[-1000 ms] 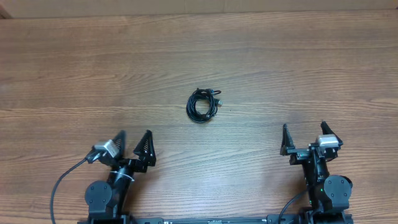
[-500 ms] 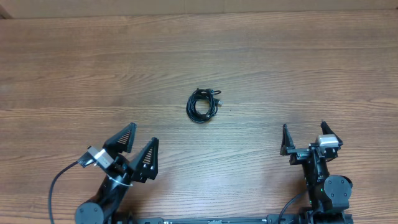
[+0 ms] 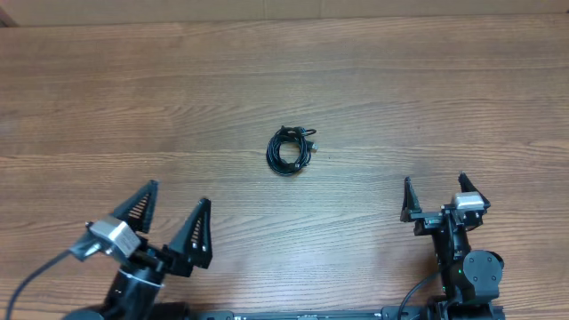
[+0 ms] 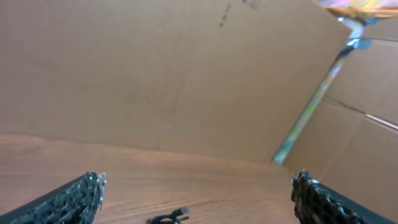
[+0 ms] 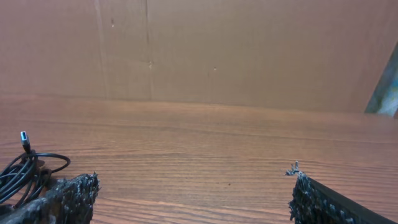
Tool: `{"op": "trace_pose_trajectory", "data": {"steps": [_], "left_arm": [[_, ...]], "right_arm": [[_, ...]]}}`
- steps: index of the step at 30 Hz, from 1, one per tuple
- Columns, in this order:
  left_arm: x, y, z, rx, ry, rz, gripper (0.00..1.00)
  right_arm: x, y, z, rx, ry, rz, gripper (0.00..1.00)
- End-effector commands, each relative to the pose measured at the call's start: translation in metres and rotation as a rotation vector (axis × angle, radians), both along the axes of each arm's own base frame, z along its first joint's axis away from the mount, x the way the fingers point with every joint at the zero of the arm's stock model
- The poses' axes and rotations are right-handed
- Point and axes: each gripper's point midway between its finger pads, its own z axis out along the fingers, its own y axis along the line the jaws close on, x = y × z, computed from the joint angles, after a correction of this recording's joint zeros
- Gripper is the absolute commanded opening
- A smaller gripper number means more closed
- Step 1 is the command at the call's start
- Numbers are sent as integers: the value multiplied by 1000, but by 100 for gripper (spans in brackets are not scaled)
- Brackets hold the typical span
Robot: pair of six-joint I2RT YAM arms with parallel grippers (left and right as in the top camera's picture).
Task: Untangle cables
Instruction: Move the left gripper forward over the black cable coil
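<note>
Overhead, cables [image 3: 292, 149] lie bundled, well apart from table [image 3: 444, 89] edges.

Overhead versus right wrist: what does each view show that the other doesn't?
Only overhead: the whole coil of cables, ahead of both arms, and the left gripper, open, clear of it. Only right wrist: the cardboard wall's upright face behind the table, and a close side look at one plug end sticking up. Both: the cables, the wooden table, and the right gripper, open and empty.

Perhaps lab, wood table [image 3: 400, 89], cardboard wall [image 5: 249, 50]
</note>
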Motion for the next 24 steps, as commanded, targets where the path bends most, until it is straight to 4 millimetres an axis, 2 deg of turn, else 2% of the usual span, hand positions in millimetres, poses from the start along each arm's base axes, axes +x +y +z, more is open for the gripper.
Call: {"op": "trace_pose_trajectory", "data": {"steps": [1,5,11,14,16,20,22,24], "left_arm": [[9,2,25,78,32,20,100],[22,-7,48,55,151,-47,100],[29,-9,50,72,384,-70,100],[34,1,51,116,470,-18,100],[42,16,46,150,571,66,100],[58,24,23,240,737,74,100],[67,20,5,245,850,31,100],[72,4,-11,201,942,-73,100]], "right_arm": [[0,-1,-1,3,-6,-7,100],[0,-1,-1,3,-5,-7,100],[0,-1,-1,3,-6,-7,100],[0,-1,-1,2,-5,-7,100],[0,-1,-1,3,-6,-7,100],[0,-1,-1,2,-6,-7,100],[0,-1,-1,3,-5,-7,100],[0,-1,-1,3,-5,-7,100]]}}
